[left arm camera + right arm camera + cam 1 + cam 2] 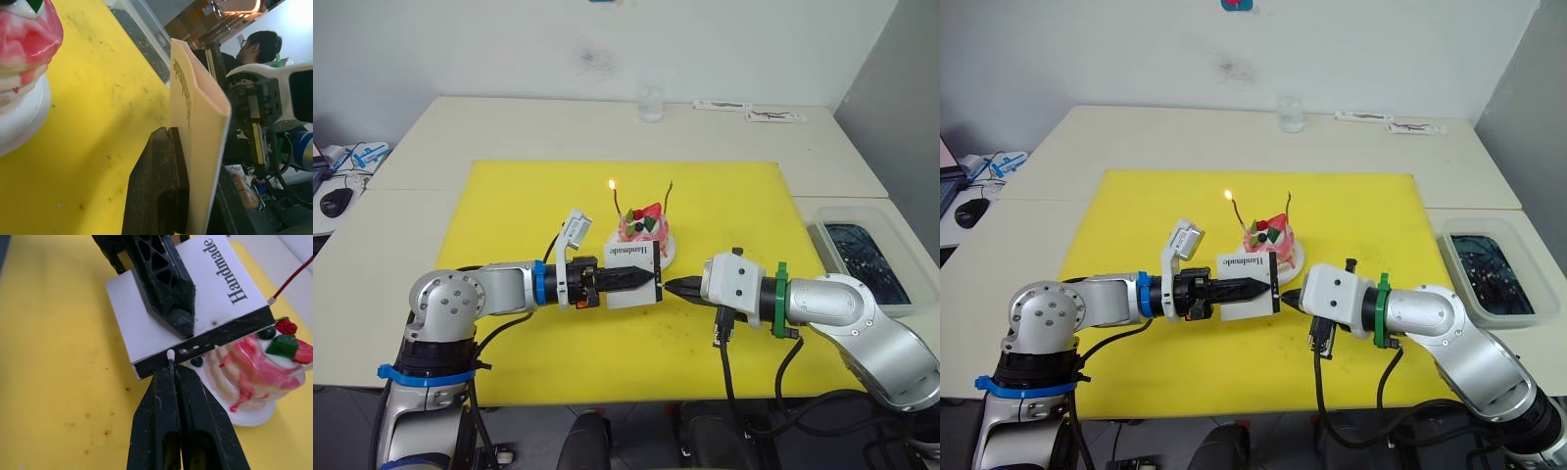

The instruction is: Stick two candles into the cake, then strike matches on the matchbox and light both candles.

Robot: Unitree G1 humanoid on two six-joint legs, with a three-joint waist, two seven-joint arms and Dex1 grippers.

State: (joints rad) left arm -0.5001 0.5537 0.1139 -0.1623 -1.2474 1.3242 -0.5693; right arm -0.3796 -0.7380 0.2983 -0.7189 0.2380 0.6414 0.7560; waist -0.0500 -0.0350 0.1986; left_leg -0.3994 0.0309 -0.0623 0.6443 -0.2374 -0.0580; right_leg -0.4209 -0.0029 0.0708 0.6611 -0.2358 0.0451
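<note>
Right wrist view showed the right hand (172,363) pinching a match (170,363) at the strip of the matchbox (195,308), which the left hand (168,308) clamped, so a quick firm drag along that strip looked best.

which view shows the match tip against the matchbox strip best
The right wrist view: the match, pinched in the right gripper, has its pale tip at the matchbox black strip. Both eye views show the grippers meeting; the match tip is only a tiny pale dot in the left one.

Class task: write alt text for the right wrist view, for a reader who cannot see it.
The right gripper, shut on a match, presses its pale tip to the black strip of the white matchbox, which the left gripper clamps. The pink cake sits beside them on a yellow mat.
</note>
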